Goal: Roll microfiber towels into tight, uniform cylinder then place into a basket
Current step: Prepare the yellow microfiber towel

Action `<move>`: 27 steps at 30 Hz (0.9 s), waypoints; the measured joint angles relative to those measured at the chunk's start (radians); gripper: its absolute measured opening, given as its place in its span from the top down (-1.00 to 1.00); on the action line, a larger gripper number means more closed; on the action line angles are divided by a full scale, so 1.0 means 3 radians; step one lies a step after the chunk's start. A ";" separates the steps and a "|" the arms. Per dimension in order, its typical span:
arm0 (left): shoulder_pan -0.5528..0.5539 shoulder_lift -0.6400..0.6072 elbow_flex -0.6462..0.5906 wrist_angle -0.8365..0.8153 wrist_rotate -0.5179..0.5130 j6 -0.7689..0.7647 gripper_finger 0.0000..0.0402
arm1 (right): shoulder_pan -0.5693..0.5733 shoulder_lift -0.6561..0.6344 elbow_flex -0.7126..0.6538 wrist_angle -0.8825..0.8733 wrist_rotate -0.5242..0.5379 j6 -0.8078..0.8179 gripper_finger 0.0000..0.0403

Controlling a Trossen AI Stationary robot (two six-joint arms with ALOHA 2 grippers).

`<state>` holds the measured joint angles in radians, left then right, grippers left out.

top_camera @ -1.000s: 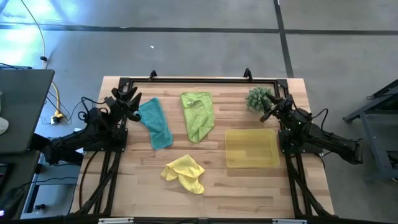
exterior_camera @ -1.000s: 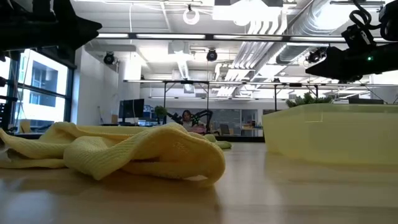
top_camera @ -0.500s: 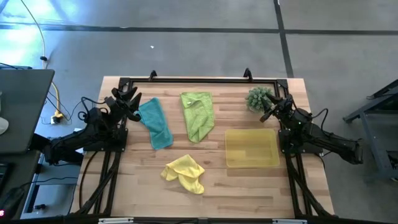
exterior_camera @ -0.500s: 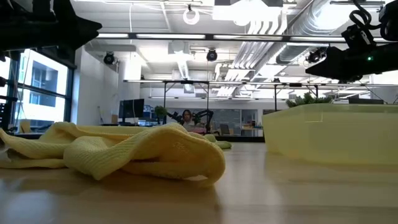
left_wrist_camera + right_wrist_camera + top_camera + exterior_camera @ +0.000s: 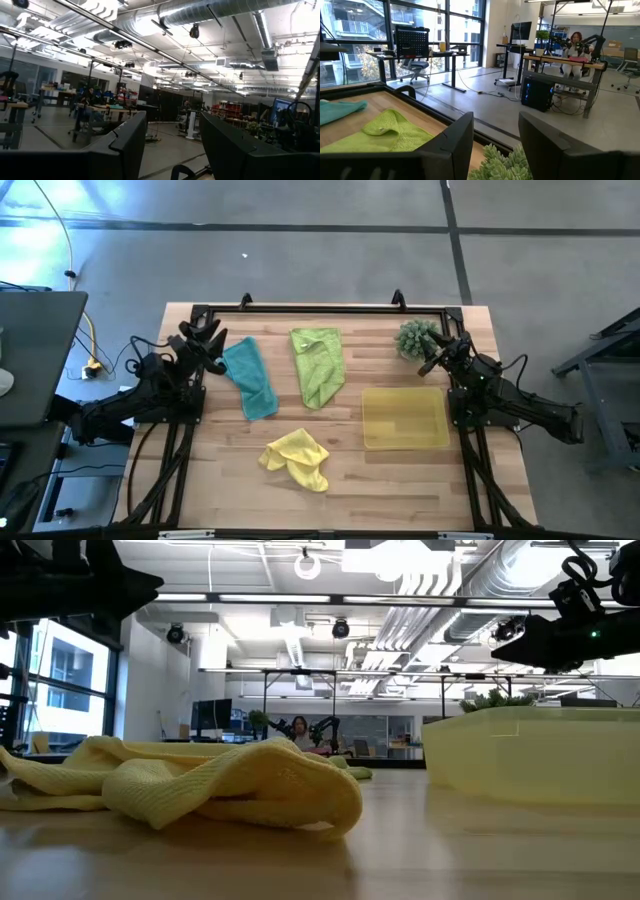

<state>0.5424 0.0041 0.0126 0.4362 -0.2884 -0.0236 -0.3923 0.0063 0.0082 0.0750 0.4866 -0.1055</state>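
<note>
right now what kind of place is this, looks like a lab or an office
Probably an open-plan robotics lab: exposed ceiling ducts, rows of desks with monitors, and another robot arm on a far workbench.

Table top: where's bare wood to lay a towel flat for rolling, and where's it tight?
Bare wood runs along the near edge of the wooden table, below the crumpled yellow towel and translucent yellow plastic tray. A smaller patch lies between those two. It is tight in the far row: teal blue towel, lime green towel, spiky green plant.
</note>
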 joint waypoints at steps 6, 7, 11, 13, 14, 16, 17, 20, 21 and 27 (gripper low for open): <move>0.0000 0.0001 0.0000 0.0012 0.0013 -0.0264 0.13 | 0.0000 0.0000 0.0000 0.0000 0.0001 0.0001 0.26; 0.0001 0.0001 0.0000 0.0026 0.0067 -0.0345 0.13 | 0.0001 -0.0001 0.0000 0.0000 0.0000 0.0001 0.26; 0.0001 0.0001 0.0000 0.0149 0.0435 -0.0649 0.13 | 0.0001 -0.0001 -0.0001 0.0000 0.0000 0.0001 0.26; 0.0001 0.0001 0.0000 0.0251 0.0699 -0.0666 0.13 | 0.0000 0.0000 0.0000 0.0000 0.0000 0.0001 0.26; 0.0000 0.0001 -0.0001 0.0309 0.0842 -0.0659 0.13 | 0.0000 0.0000 -0.0001 0.0000 0.0001 0.0000 0.26; 0.0000 0.0004 0.0014 0.0403 0.1073 -0.0618 0.13 | 0.0000 -0.0001 -0.0001 0.0000 0.0001 0.0001 0.26; 0.0000 0.0019 0.0043 0.0414 0.1143 -0.0618 0.13 | 0.0001 -0.0001 0.0000 0.0000 0.0000 0.0001 0.26; 0.0000 0.0117 0.0168 0.0427 0.1178 -0.0611 0.13 | 0.0000 -0.0001 -0.0001 0.0000 0.0001 0.0000 0.26; 0.0000 0.0174 0.0214 0.0426 0.1183 -0.0607 0.13 | 0.0000 -0.0001 0.0000 0.0000 0.0001 0.0000 0.26; 0.0000 0.0789 0.0589 0.0179 0.1246 -0.0445 0.13 | 0.0001 0.0000 0.0000 0.0000 0.0001 0.0001 0.26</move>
<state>0.5423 0.2407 0.1894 0.4901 0.0854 -0.1570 -0.3920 0.0063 0.0082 0.0750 0.4869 -0.1052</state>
